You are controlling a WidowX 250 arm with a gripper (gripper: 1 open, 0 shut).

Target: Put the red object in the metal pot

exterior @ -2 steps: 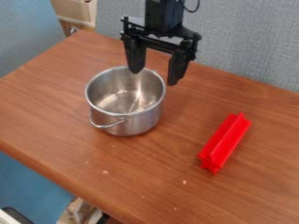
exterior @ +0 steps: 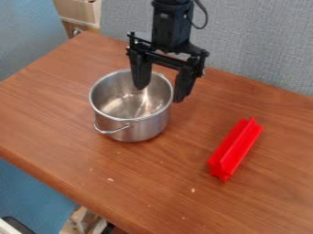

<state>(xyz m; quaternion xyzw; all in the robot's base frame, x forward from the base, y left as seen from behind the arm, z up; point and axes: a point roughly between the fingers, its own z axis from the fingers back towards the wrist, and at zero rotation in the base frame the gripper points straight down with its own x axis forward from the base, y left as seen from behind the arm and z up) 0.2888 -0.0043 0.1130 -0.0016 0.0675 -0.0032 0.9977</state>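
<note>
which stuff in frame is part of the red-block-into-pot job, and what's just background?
Job:
- red object, lying on the table right of the pot
- metal pot, empty
- gripper, open, over the pot's far rim

Background:
- wooden table
- blue wall
- beige box, top left

A wooden table [exterior: 73,110] with a reddish-brown, fine-grained top fills most of the view, set at an angle so that 1 corner points toward 9 o'clock and its near edge runs from there down toward 5 o'clock. The top carries a soft, even sheen and a few small pale specks. Behind it, from 10 o'clock round to 3 o'clock, stands a plain blue-grey wall [exterior: 263,37]. At 11 o'clock a beige boxlike object [exterior: 80,13] sits against the wall, its detail too small to tell. Below the table edge at 7 o'clock lies a dark grey-blue floor [exterior: 25,196].
</note>
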